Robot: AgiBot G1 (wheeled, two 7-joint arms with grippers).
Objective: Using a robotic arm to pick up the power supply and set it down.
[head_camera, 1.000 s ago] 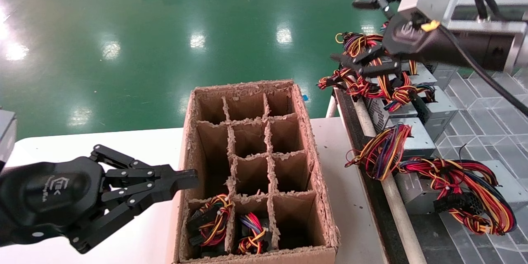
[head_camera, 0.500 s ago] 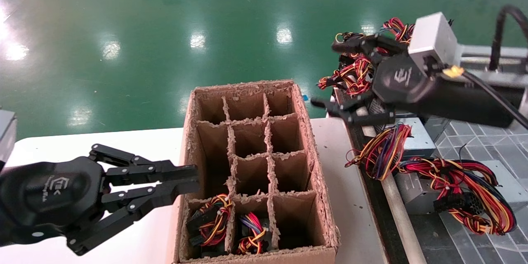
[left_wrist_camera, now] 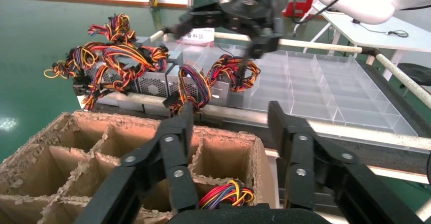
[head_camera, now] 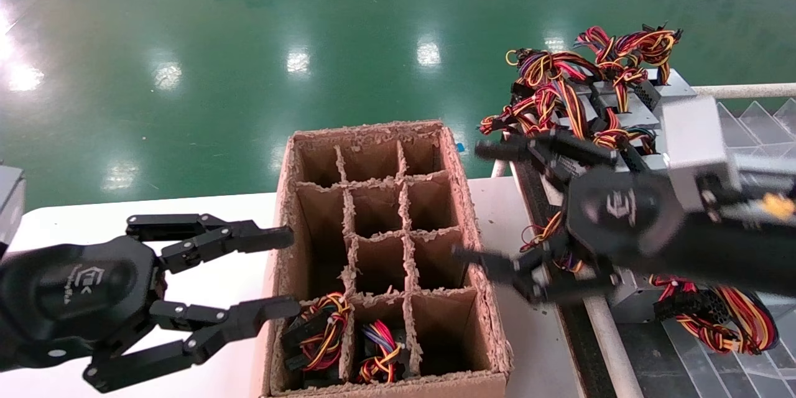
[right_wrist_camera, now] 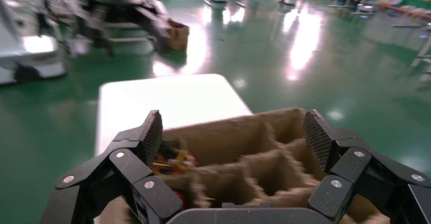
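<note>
Several grey power supplies (head_camera: pixel 628 113) with red, yellow and black wire bundles lie on the rack at the right; they also show as power supplies (left_wrist_camera: pixel 152 84) in the left wrist view. Two more, seen as wire bundles (head_camera: pixel 320 329), sit in the near cells of the cardboard box (head_camera: pixel 476 298). My right gripper (head_camera: pixel 476 202) is open and empty, hanging over the box's right wall, between box and rack. It appears as the right gripper (right_wrist_camera: pixel 234 132) over the cells. My left gripper (head_camera: pixel 286 272) is open and empty at the box's left wall, shown as the left gripper (left_wrist_camera: pixel 231 117).
The divided cardboard box stands on a white table (head_camera: pixel 211 217). A metal rail (head_camera: pixel 600 329) edges the rack, with clear plastic trays (left_wrist_camera: pixel 325 87) behind it. A power supply's wires (head_camera: pixel 734 317) trail under my right arm. Green floor lies beyond.
My right arm has swung level from above the far pile toward the box, gripper still open and empty. My left gripper's fingers have spread from nearly closed to partly open.
</note>
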